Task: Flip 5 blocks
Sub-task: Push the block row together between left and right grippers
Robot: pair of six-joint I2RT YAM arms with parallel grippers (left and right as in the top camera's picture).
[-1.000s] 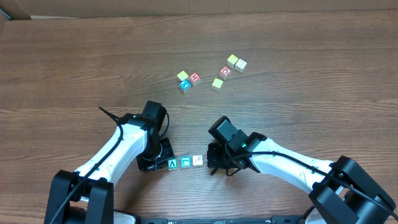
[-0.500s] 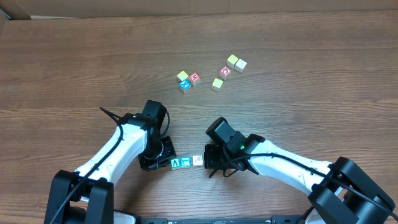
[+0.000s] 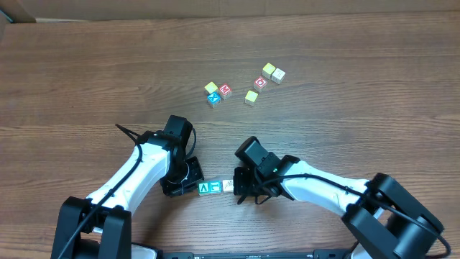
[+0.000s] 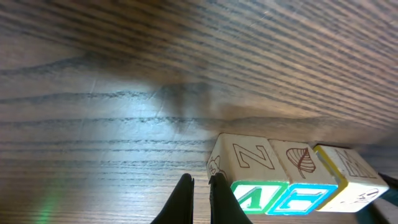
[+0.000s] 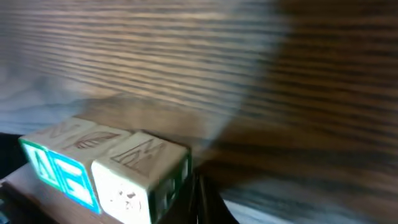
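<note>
Here, a wide brown wooden table (image 3: 86,72) carries everything. A row of three blocks (image 3: 215,188) lies near its front edge, and everything else is placed from that row.

The white-and-black left arm (image 3: 136,169) reaches in from the near edge on the row's left. The right arm (image 3: 323,191) does the same on the row's right.

The left gripper (image 3: 191,187) sits low at the row's left end. Its fingers are pinched together on nothing, tips just beside the end block; I cannot tell whether they touch it. The right gripper (image 3: 239,188) sits at the row's right end, fingers likewise clenched and empty, close against the last block.

From left to right, the row holds a teal A block (image 3: 203,188), a teal E block (image 4: 303,198) and a cream block (image 3: 228,186), all touching side by side.

Well beyond the row, toward the table's far side, more blocks lie scattered. A yellow block (image 3: 210,88), a blue block (image 3: 213,98) and a red M block (image 3: 226,90) huddle together. Four loose blocks (image 3: 260,83) lie just right of those.
</note>
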